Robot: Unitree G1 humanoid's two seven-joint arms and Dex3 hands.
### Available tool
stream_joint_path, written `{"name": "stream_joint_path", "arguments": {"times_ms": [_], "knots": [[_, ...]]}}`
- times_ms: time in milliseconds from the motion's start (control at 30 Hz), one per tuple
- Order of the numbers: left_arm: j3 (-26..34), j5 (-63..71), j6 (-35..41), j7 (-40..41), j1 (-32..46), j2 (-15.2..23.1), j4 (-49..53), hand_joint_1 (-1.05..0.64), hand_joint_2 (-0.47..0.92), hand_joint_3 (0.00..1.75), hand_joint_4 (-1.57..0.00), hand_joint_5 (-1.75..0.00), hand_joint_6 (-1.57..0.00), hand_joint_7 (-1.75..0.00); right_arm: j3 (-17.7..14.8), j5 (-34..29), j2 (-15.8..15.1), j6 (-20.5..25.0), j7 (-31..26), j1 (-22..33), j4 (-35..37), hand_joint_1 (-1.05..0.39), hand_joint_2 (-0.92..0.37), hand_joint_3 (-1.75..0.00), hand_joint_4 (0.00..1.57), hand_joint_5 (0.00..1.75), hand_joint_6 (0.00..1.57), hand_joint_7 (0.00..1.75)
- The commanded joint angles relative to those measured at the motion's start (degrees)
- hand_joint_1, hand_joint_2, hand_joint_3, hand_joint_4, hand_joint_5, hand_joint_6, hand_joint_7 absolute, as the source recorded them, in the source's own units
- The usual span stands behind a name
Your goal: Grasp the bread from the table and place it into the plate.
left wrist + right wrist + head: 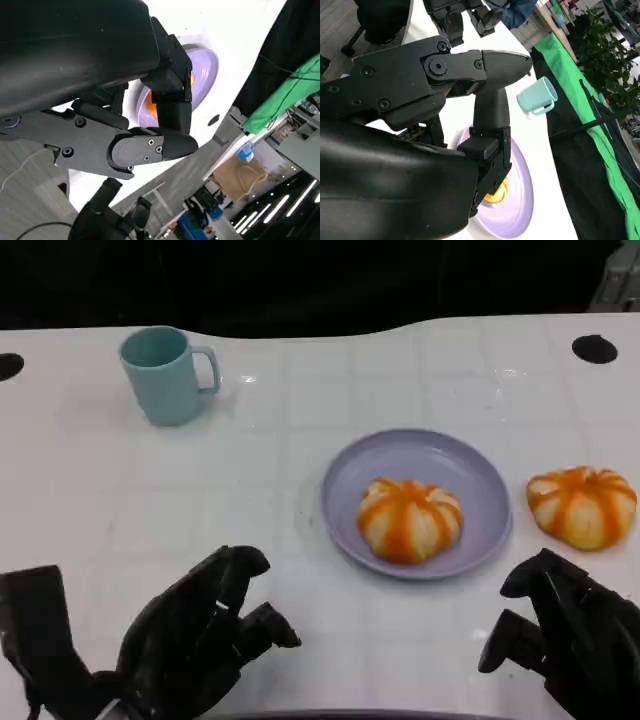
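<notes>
Head view, progress: one bread (410, 519) lies in the plate (440, 455); second bread (582, 504) sits on the surface (150, 500) just beside the plate's rim, untouched.
Left to do: judged half done; second bread not yet grasped.
Left hand (200, 635): raised, fingers loosely apart, holding nothing.
Right hand (565, 630): near second bread, empty, fingers apart.
Bystander: mug (165, 373), well apart.
Hidden: right hand cut off by frame edge; wrist views mostly blocked by black shells.

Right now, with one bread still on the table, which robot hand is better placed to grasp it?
Right. The right robot hand sits just below the bread on the table, right of the plate; the left robot hand is across it.
</notes>
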Motion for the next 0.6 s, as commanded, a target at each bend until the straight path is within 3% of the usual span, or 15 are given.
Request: {"name": "stream_joint_path", "arguments": {"times_ms": [33, 600], "knots": [[-0.50, 1.01, -2.16, -1.13, 0.90, 1.19, 0.39, -0.54, 0.92, 0.48, -0.70, -1.75, -0.52, -1.61, -0.79, 0.23, -0.60, -1.25, 0.82, 0.33, -0.01, -0.50, -0.92, -0.31, 0.64, 1.75, 0.51, 1.58], [-1.22, 0.42, -3.15, -1.47, 0.54, 1.79, 1.53, -0.54, 0.92, 0.47, -0.72, -1.75, -0.52, -1.63, -1.31, 0.60, -0.59, -2.36, 2.14, 0.38, 1.27, -0.51, -0.92, -0.27, 0.67, 1.75, 0.55, 1.57]]}}
